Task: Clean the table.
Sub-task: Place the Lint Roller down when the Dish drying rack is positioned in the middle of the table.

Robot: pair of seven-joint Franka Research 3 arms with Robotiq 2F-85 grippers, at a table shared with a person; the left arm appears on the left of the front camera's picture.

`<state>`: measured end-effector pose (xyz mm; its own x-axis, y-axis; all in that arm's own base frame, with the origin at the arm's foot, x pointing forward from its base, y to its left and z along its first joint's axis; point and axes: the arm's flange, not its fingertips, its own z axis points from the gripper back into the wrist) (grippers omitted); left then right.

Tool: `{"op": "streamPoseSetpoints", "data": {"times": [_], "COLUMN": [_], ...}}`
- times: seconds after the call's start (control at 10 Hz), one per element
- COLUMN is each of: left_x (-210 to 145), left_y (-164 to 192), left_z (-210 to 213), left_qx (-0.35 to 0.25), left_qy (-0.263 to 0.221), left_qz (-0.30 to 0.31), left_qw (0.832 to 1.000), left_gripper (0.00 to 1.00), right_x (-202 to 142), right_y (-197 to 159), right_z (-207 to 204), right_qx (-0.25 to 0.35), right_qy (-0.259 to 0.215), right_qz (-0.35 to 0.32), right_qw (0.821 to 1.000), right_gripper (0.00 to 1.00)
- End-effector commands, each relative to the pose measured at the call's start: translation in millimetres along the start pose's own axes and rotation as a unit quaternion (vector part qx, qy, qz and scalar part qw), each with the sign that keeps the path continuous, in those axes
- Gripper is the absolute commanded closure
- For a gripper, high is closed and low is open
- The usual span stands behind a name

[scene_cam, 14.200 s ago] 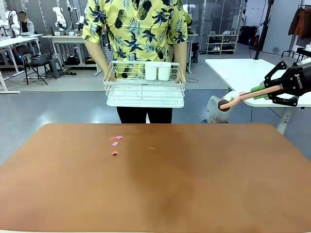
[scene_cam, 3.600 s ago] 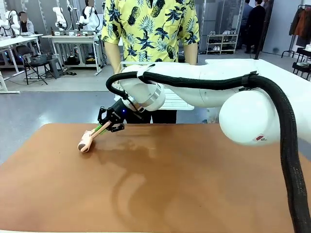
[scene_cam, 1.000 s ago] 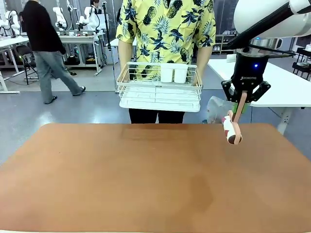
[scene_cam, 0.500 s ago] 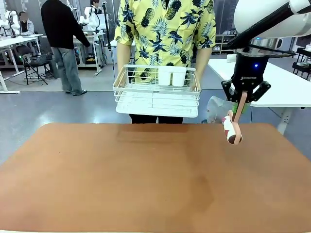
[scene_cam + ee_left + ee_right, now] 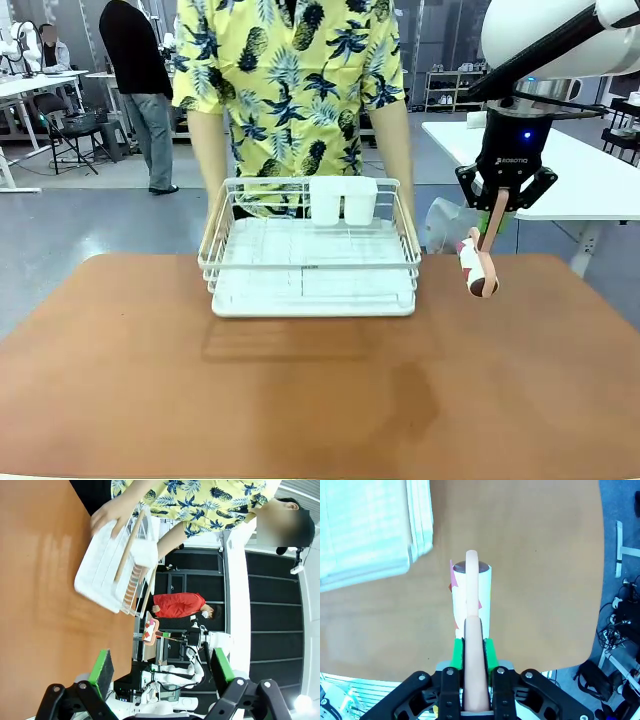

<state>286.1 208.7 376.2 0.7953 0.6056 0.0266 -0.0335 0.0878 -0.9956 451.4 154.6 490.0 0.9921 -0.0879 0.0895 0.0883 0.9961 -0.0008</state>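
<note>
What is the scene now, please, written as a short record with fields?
table: reddish-brown table, no scraps seen on it
dish rack: white wire dish rack at the far middle of the table, two white cups at its far side
person: person's hands on the rack's sides
right hand: right hand shut on a lint roller, pink scraps stuck to its roll, held above the table's far right
left hand: left hand open, holds nothing
</note>
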Motion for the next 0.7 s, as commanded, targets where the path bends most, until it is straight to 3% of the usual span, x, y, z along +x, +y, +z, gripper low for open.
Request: {"op": "streamPoseSetpoints", "data": {"times": [0.0, 0.6], "left_x": [-2.2, -2.2], "left_y": [-0.9, -0.9], "left_z": [4.1, 4.1], "left_qx": [-0.003, -0.003], "left_qy": [0.006, 0.006], "left_qz": [-0.011, -0.011], "left_qw": [1.000, 1.000], "left_gripper": [0.00, 0.00], "right_x": [-1.8, -1.8], "right_y": [1.2, 1.2], "right_z": [5.1, 5.1], "right_qx": [-0.001, -0.001], "right_qy": [-0.001, -0.001], "right_qz": [-0.005, -0.005], "right_qw": [1.000, 1.000], "right_gripper": [0.79, 0.79]}}
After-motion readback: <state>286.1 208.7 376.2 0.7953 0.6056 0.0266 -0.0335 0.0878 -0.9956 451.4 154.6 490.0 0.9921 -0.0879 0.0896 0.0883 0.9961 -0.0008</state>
